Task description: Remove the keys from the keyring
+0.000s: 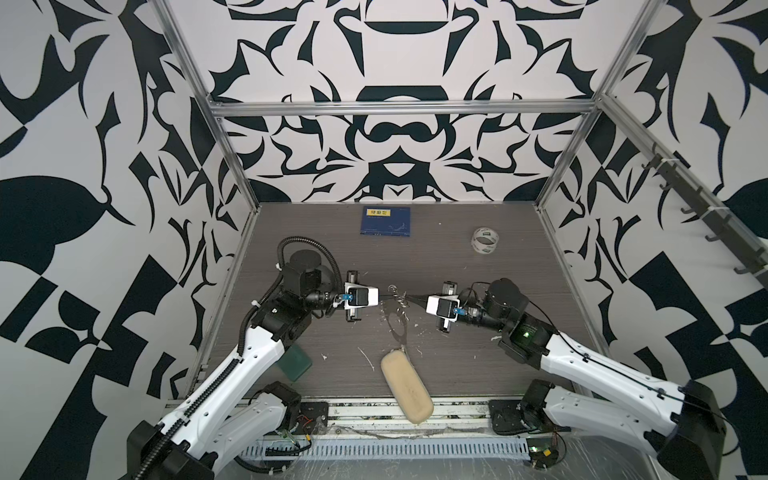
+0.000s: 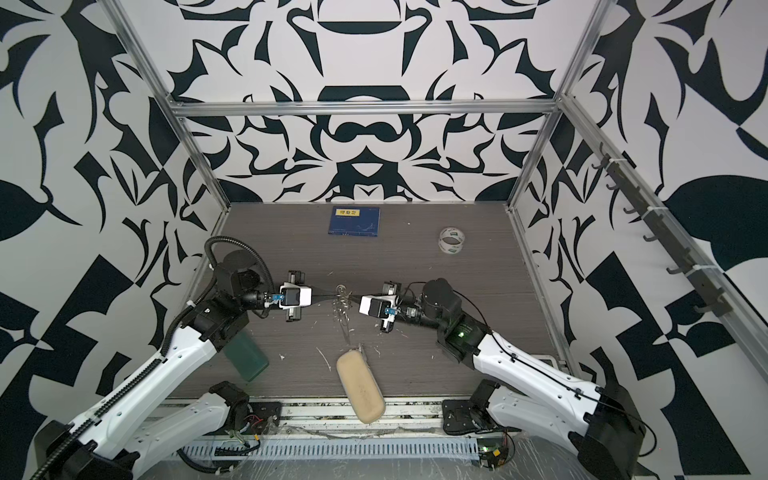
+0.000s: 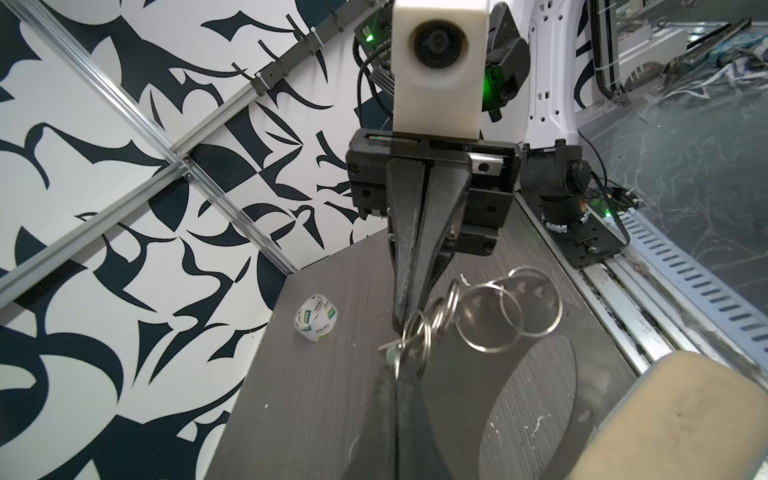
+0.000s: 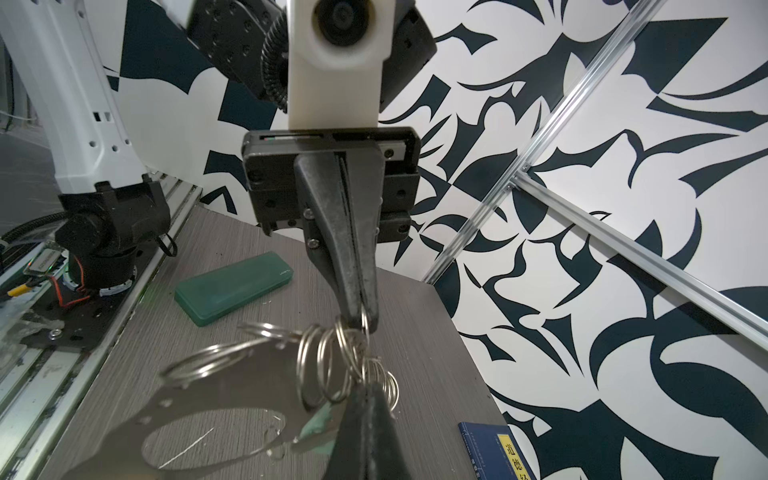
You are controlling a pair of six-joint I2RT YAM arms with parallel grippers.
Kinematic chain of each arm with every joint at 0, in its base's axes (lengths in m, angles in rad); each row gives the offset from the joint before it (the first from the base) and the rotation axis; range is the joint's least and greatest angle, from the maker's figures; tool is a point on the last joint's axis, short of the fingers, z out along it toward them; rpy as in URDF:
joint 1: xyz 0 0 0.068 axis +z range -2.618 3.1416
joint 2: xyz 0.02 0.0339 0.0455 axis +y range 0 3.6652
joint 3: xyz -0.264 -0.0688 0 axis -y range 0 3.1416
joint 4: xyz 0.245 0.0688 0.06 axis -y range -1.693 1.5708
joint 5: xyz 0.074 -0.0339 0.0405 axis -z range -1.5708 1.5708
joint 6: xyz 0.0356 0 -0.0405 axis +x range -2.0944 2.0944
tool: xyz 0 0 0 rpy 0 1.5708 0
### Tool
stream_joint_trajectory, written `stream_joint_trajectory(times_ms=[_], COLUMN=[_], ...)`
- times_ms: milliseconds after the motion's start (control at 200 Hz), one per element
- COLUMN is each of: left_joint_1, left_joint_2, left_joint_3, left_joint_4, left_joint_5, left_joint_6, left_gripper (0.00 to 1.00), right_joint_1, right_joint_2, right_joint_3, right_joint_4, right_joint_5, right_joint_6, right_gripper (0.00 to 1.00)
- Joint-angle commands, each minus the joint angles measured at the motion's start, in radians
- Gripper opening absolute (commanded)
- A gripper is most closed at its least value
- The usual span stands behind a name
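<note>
The keyring [image 1: 398, 296] [image 2: 341, 296], a bunch of silvery wire rings, hangs in the air at mid-table between both grippers. Its thin shiny flat loop [image 3: 457, 395] [image 4: 232, 386] droops from the rings toward the table. My left gripper [image 1: 388, 296] [image 3: 398, 365] is shut on a ring from the left side. From the right, my right gripper [image 1: 409, 298] [image 4: 368, 386] is shut on the small rings. The two pairs of fingertips nearly meet. One of the keys, with a pale greenish head [image 4: 320, 419] [image 3: 390, 355], dangles beside the tips. Its blade is mostly hidden.
A beige oblong case [image 1: 407, 384] lies at the front edge under the loop. A green case [image 1: 296, 365] sits at front left by the left arm. A blue book [image 1: 385, 221] and a printed tape roll [image 1: 485, 240] are at the back. White flecks dot the table.
</note>
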Motion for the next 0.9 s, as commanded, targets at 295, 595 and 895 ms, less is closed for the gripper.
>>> stream_joint_trajectory(times_ms=[295,595,895], left_joint_1=[0.009,0.009,0.009], left_joint_2=[-0.003,0.011,0.027], left_joint_3=[0.087,0.118,0.147], left_joint_4=[-0.2,-0.269,-0.279], left_joint_5=[-0.043,-0.059,-0.018], left_joint_6=[0.236,0.3,0.301], left_gripper=[0.0,0.0,0.0], right_joint_1=[-0.014,-0.014,-0.014], right_joint_2=[-0.03,-0.031,0.007], right_joint_3=[0.109,0.164,0.211], right_joint_4=[-0.06,-0.116,-0.14], right_joint_5=[0.003,-0.026,-0.075], right_joint_6=[-0.054,-0.075,-0.112], right_gripper=[0.0,0.0,0.0])
